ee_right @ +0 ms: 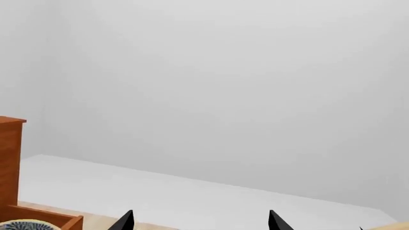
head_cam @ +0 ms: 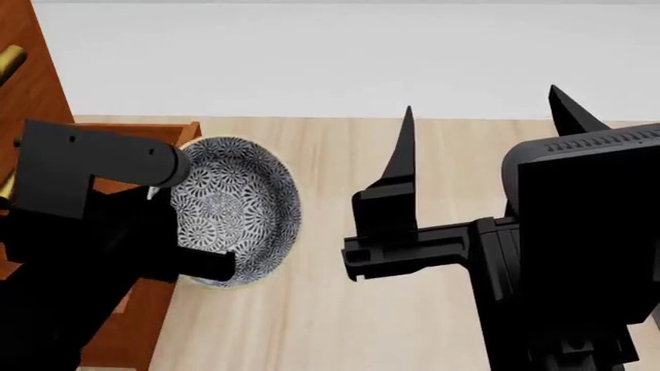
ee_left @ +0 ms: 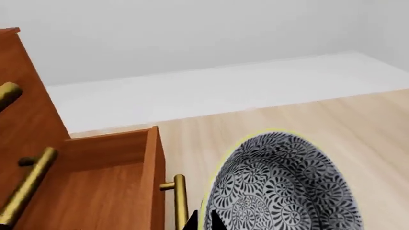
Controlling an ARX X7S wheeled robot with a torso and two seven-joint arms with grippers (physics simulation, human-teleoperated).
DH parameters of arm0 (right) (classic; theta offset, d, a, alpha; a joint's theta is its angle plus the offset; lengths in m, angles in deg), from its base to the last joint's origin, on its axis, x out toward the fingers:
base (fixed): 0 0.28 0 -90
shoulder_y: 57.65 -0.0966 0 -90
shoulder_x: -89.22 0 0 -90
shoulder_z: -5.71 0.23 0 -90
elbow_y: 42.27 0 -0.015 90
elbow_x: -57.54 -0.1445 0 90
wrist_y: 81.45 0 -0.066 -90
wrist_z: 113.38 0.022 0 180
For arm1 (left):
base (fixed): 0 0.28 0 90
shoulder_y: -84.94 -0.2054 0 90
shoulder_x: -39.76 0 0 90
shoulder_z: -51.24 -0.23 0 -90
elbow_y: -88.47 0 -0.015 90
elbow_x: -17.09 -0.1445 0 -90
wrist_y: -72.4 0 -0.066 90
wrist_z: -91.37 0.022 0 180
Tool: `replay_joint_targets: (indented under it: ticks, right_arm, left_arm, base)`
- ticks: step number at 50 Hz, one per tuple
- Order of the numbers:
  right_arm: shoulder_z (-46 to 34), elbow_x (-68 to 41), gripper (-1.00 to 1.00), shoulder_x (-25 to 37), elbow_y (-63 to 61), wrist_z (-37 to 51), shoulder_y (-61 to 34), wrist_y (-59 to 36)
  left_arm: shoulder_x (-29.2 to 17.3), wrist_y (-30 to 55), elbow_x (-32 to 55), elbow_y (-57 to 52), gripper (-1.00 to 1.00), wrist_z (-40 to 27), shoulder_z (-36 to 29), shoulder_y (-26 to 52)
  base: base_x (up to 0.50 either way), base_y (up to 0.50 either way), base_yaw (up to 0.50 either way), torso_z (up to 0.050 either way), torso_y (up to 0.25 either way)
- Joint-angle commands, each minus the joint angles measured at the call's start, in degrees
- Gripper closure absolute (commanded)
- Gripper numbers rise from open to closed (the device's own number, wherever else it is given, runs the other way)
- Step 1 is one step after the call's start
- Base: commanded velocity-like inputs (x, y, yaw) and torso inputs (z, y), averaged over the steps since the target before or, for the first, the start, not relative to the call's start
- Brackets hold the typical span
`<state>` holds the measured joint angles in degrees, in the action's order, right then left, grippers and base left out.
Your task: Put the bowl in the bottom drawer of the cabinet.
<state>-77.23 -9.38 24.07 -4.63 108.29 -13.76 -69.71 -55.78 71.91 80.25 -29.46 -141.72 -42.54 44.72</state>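
Left gripper (head_cam: 222, 267): clamped on the near rim of the bowl (head_cam: 239, 209). Right gripper (head_cam: 480, 124): fingers apart, pointing away, holding nothing. Bowl: round, no long axis; held above the floor (head_cam: 433, 154), tilted with its patterned inside facing up, just beside the bottom drawer (ee_left: 108, 182). Bottom drawer: pulled out of the cabinet (ee_left: 26, 110), brass handle (ee_left: 180, 199) nearest the bowl. Farthest: white wall.
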Motion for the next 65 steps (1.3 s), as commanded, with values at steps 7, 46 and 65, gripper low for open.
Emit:
replay_joint_targets:
  ticks: [7,46,65]
  right_arm:
    - [-1.1,-0.2,-1.00,0.5,0.5,0.5,0.2,0.9]
    - [-2.8,-1.9,-1.00,2.3,1.2,2.2,0.1,3.4]
    - [-3.5,-2.2,-1.00,3.1,1.5,2.8,0.1,4.6]
  left_arm:
    - [-4.0,-1.8,9.7,1.3,1.00,-11.3,2.2,0.9]
    - [-13.9,-15.4,-5.2,4.3,1.00,-8.5,-9.0,-2.3]
    - [-15.6,-17.0,-12.2,3.6,1.00,-10.4,-16.5,-1.2]
  base:
    - [0.00,0.00,0.00,0.000,0.002]
    - [0.00,0.00,0.00,0.000,0.000]
    - [0.00,0.00,0.00,0.000,0.001]
